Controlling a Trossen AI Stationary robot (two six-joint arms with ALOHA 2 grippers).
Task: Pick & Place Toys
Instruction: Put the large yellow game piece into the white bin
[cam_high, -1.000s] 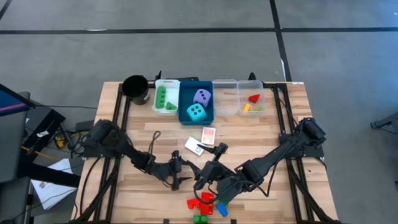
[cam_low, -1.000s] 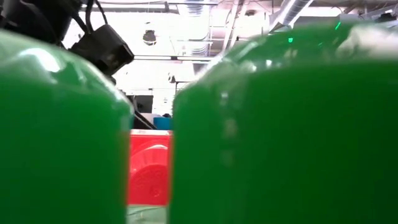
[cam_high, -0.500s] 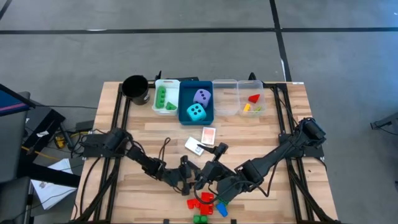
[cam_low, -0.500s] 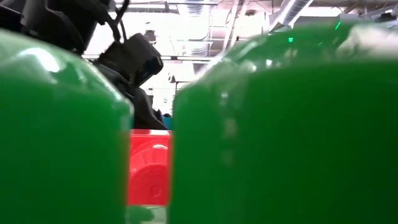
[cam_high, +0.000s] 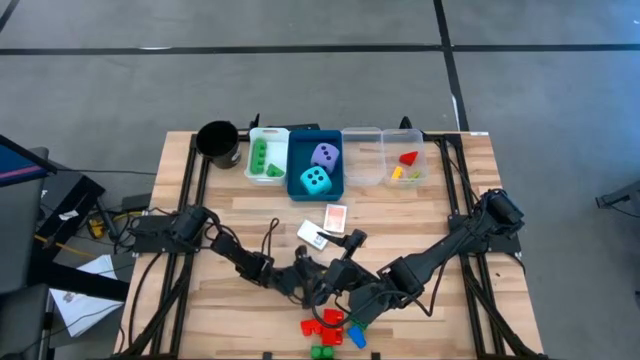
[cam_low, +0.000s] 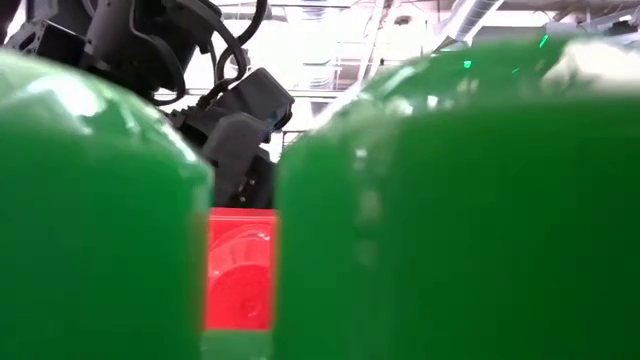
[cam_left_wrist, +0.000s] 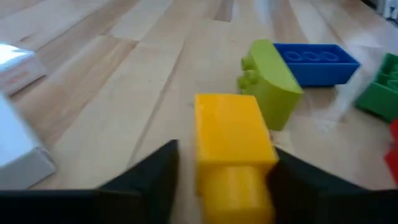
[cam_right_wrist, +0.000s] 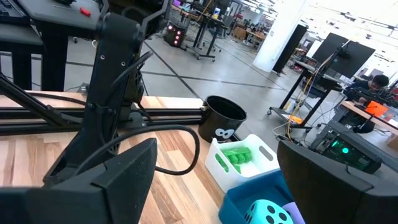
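Yellow brick (cam_left_wrist: 233, 146) between left fingers (cam_left_wrist: 146, 186), lime brick (cam_left_wrist: 270, 81) behind.

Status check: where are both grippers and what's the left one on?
Left gripper low at front bricks, fingers straddling yellow brick, grip unconfirmed. Right gripper open beside it, empty. Lime brick and blue brick close ahead.

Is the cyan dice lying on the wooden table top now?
No, the cyan dice sits inside the blue tray, beside the lavender dice, in the high view.
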